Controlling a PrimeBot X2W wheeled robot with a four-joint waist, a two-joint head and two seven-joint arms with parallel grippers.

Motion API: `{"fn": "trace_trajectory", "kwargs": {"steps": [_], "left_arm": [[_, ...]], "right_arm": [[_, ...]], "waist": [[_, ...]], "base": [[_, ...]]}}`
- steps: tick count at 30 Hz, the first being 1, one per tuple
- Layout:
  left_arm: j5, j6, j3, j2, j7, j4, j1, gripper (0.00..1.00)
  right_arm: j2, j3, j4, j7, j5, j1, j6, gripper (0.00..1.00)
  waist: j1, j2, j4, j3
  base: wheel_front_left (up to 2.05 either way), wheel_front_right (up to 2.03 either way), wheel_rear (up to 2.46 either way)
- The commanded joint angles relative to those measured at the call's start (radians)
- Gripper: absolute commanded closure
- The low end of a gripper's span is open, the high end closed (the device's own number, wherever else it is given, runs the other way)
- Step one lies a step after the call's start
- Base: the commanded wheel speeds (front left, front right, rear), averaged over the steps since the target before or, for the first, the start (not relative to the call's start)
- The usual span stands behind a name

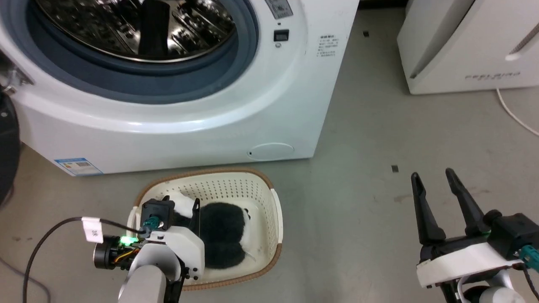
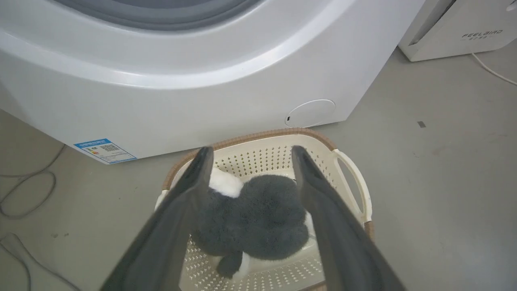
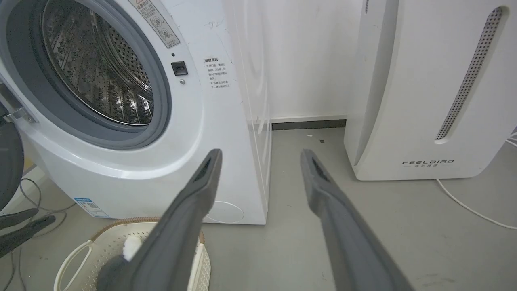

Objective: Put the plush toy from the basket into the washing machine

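The plush toy, black and white, lies inside the cream basket on the floor in front of the washing machine. The machine's porthole stands uncovered, showing the steel drum. My left gripper hangs over the basket's left half, tilted forward. In the left wrist view the left gripper is open, one finger on each side of the plush toy, above the basket; contact cannot be told. My right gripper is open and holds nothing over bare floor at the right, also open in its own view.
A plain white FEELBIRD appliance stands at the back right, with a white cable running over the floor beside it. The machine's dark door sits at the left edge. Grey floor lies between basket and right gripper.
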Motion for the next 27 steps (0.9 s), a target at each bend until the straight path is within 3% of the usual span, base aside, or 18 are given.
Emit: {"fn": "trace_trajectory", "kwargs": {"steps": [1,27], "left_arm": [[-0.007,-0.004,-0.004,0.009,0.003,0.025,-0.028,0.00],[-0.032,-0.042,-0.080,0.064,0.190,0.297,-0.290,0.00]], "right_arm": [[0.000,0.002,-0.008,-0.009,0.014,-0.021,0.000,0.00],[0.000,0.019,-0.063,-0.063,0.099,-0.119,-0.001,0.00]], "waist": [[-0.0001,0.0000,-0.008,0.022],[-0.0001,0.0000,-0.061,0.319]], "base": [[0.00,0.00,0.00],[0.00,0.00,0.00]]}}
